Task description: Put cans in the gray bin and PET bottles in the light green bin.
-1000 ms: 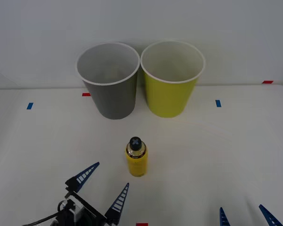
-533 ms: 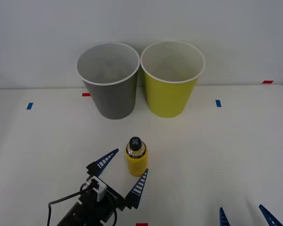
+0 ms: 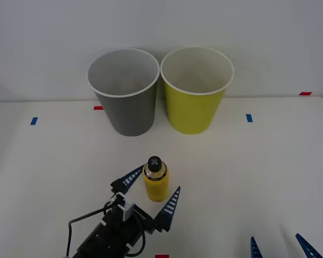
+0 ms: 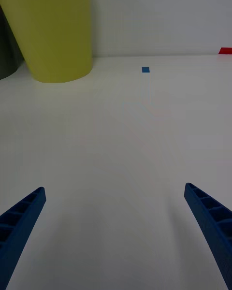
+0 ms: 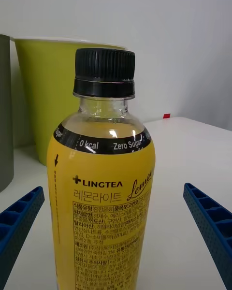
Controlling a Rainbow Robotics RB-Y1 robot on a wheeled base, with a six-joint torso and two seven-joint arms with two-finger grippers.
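A small PET bottle [image 3: 155,181] of yellow liquid with a black cap stands upright on the white table, in front of the two bins. My left gripper [image 3: 151,195] is open, one blue finger on each side of the bottle and apart from it; the left wrist view has the bottle [image 5: 100,193] close up between them. The gray bin [image 3: 125,92] stands at the back, with the light green bin [image 3: 196,89] just right of it. My right gripper [image 3: 280,248] rests open at the table's near right edge, nothing between its fingers [image 4: 21,222]. No cans are in view.
Small blue tape marks [image 3: 249,117] and red tape marks [image 3: 305,93] lie on the table [image 3: 269,172]. A white wall rises right behind the bins. Bare tabletop stretches to the right of the bottle and ahead of the right gripper.
My left gripper has moved forward and to the right, from the near left of the table to either side of the bottle. The right gripper, bottle and bins have not moved.
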